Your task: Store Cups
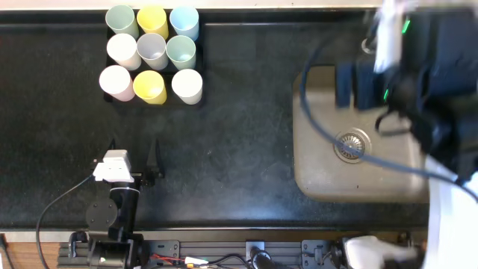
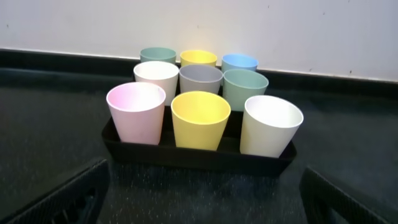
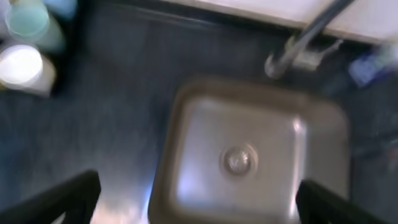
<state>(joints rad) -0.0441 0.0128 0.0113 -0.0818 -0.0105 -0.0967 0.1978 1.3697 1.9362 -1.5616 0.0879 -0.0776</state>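
Note:
Several pastel cups stand upright in three rows in a black tray (image 1: 110,99) at the back left of the dark counter. The front row is a pink cup (image 2: 135,112), a yellow cup (image 2: 200,118) and a white cup (image 2: 270,124). My left gripper (image 1: 134,146) is raised above the counter just in front of the tray, open, with nothing between its fingers (image 2: 68,196). My right arm (image 1: 418,71) is lifted high above the steel sink (image 1: 314,175). The right gripper (image 3: 202,196) is open and empty, looking down at the drain (image 3: 238,159).
The sink basin holds nothing but its drain (image 1: 352,144). A tap (image 3: 311,31) rises from the sink's back rim by the wall. A bluish object (image 3: 373,65) lies beside the tap. Bare dark counter (image 1: 231,142) stretches between tray and sink.

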